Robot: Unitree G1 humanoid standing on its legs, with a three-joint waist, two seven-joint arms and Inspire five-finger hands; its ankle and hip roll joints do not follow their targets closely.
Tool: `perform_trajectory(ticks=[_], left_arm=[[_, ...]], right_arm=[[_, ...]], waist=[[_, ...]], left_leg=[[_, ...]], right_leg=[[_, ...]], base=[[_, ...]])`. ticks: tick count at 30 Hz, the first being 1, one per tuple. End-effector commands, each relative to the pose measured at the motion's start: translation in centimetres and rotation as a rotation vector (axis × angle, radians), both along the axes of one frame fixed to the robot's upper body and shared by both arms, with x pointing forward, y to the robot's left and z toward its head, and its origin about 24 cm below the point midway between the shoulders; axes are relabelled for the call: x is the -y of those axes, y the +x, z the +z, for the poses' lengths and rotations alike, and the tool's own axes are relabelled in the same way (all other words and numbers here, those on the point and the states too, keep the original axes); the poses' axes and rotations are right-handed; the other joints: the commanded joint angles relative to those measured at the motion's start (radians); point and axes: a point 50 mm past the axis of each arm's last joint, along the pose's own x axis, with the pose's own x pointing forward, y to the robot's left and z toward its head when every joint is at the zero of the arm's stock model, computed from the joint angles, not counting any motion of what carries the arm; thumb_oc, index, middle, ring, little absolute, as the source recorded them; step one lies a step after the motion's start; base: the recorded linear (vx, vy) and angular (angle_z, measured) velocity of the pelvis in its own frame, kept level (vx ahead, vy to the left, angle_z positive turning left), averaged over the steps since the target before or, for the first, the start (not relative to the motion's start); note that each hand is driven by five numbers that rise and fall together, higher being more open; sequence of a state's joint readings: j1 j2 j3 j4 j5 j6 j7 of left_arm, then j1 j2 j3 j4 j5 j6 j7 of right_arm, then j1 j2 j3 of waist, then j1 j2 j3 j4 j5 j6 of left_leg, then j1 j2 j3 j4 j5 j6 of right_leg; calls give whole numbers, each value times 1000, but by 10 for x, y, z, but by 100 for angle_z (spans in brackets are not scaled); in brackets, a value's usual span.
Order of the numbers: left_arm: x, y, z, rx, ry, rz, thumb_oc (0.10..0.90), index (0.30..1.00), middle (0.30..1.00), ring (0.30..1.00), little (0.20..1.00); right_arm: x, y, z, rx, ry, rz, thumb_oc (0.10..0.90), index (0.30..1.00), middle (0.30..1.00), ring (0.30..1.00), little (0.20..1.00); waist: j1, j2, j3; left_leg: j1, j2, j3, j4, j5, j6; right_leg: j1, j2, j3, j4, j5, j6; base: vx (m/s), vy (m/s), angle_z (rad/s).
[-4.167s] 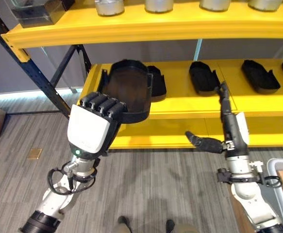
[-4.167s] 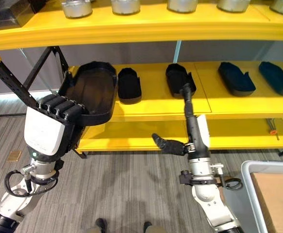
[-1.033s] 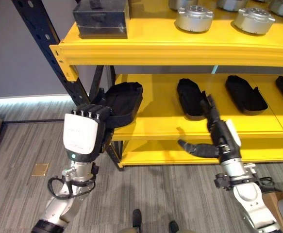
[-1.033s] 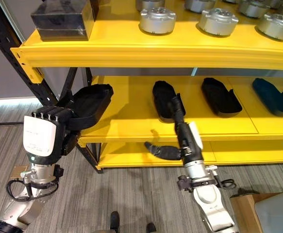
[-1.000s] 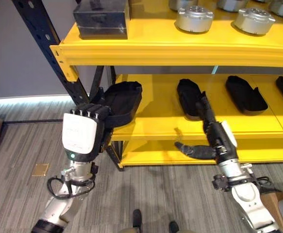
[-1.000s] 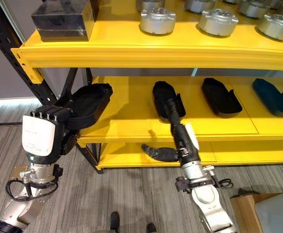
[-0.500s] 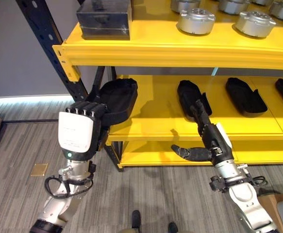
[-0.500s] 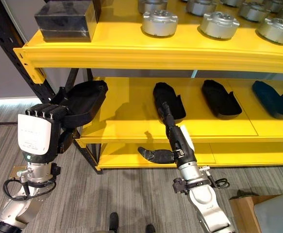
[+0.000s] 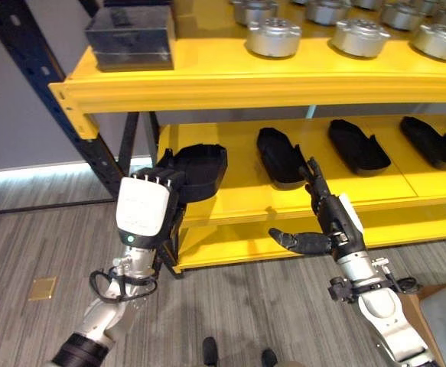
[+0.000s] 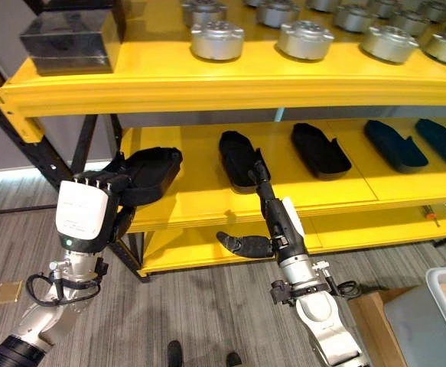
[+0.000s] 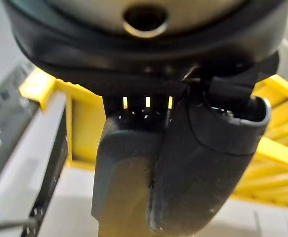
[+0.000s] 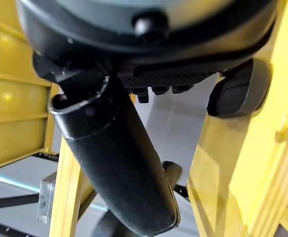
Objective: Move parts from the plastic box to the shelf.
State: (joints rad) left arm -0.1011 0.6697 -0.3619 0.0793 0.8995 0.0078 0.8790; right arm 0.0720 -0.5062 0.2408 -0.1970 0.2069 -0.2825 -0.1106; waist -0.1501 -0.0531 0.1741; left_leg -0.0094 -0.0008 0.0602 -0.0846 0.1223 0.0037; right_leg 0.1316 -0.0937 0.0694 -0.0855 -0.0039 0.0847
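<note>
Part: black tray-shaped part [image 9: 198,171] at the left end of the yellow shelf [image 9: 230,200], its far end over the middle level, near end in the left hand.
Left hand [image 9: 148,211]: fingers curled round the part's near rim.
Right hand [image 9: 322,222]: fingers straight and apart, thumb out, empty, in front of the shelf edge.
Middle level: row of similar black parts [image 9: 279,156].
Top level: silver round parts [image 9: 274,37], dark box [image 9: 129,37].

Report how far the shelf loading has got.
Done: several black parts already lie in a row on the middle shelf. In hand: the left hand grips another black part at the shelf's left end, not yet released. The right hand is open and holds nothing.
</note>
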Motion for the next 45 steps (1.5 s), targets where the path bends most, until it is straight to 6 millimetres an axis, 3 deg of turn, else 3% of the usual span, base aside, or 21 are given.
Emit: perform_trajectory(ticks=[1,2,3,5,20,31,38,45], left_arm=[[-1,23,43,214,-74,28,400,300,300,300,300],[-1,23,43,214,-74,28,400,300,300,300,300],[-14,30,20,158,-94,139,400,300,300,300,300],[-25,38,8,148,-106,262,400,300,300,300,300],[-31,42,-26,21,-152,418,400,300,300,300,300],[-30,67,-17,11,-115,427,400,300,300,300,300],[-42,82,4,39,-84,468,400,300,300,300,300],[-68,90,23,12,-50,566,400,300,300,300,300]], right_arm=[[-11,1,44,247,37,86,900,1000,1000,1000,1000],[-11,1,44,247,37,86,900,1000,1000,1000,1000],[-10,1,43,249,18,105,900,1000,1000,1000,1000],[-6,2,46,270,4,103,900,1000,1000,1000,1000],[-2,3,51,300,-31,127,900,1000,1000,1000,1000],[-8,14,61,343,-76,181,900,1000,1000,1000,1000],[-7,15,63,348,-102,215,900,1000,1000,1000,1000],[-1,13,60,323,-127,234,900,1000,1000,1000,1000]], waist=[[25,32,-106],[25,32,-106],[-7,31,-92],[-23,32,-67],[-56,20,2],[-98,6,87],[-135,4,121],[-164,23,119]], left_leg=[[109,108,136,3,-123,-57],[109,108,136,3,-123,-57],[104,115,159,11,-119,-57],[78,124,178,27,-116,-60],[13,136,201,99,-125,-64],[-63,144,238,191,-150,-64],[-75,147,260,217,-156,-65],[-69,156,275,234,-140,-74]], right_leg=[[-69,-23,-127,1,51,44],[-69,-23,-126,1,51,44],[-85,-14,-103,4,55,39],[-116,-5,-81,9,61,35],[-178,4,-60,47,55,26],[-260,8,-41,87,54,18],[-282,11,-26,96,54,18],[-285,14,-19,110,44,15]], base=[[0,0,-25],[-1,4,-10],[-49,16,-16],[-74,20,-57],[-20,10,-6],[-74,38,-2],[-19,15,-1],[46,19,-3]])
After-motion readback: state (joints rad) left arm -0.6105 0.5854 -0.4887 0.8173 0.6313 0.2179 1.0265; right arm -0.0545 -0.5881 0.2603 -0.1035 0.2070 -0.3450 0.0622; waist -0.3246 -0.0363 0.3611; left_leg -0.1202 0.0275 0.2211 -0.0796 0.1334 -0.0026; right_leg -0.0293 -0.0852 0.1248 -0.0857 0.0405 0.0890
